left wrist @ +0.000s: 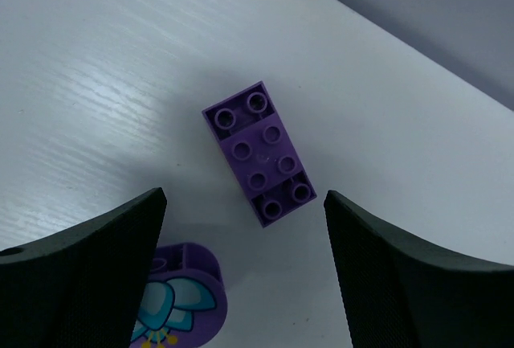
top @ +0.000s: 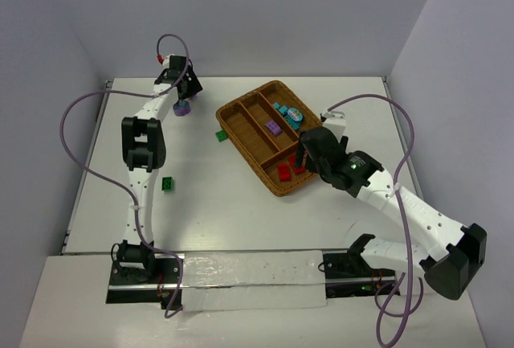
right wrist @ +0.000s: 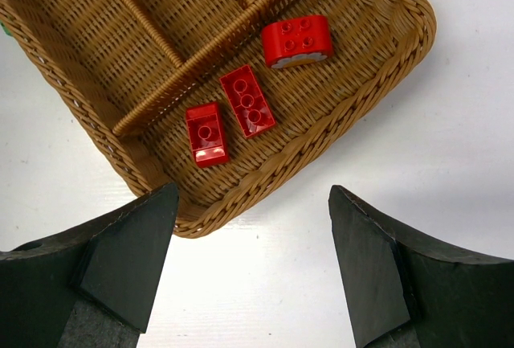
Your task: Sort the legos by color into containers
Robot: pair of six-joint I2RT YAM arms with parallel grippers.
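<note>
The brown wicker tray [top: 233, 127] lies at the table's middle back. Its crosswise compartment holds three red legos [right wrist: 248, 100]; a purple lego [top: 273, 128] lies in a long compartment and teal ones [top: 287, 112] in the far right one. My right gripper [right wrist: 253, 195] is open and empty above the tray's near rim [right wrist: 361, 83]. My left gripper [left wrist: 243, 203] is open and empty at the far left back, just above a purple two-by-four lego [left wrist: 259, 153]. A round purple lego with a flower print [left wrist: 173, 304] lies beside its left finger.
Two green legos lie loose on the table, one [top: 219, 135] just left of the tray, one [top: 168, 184] nearer the left arm. The back wall stands close behind the left gripper [top: 186, 89]. The right gripper [top: 302, 160] overlaps the tray's near corner.
</note>
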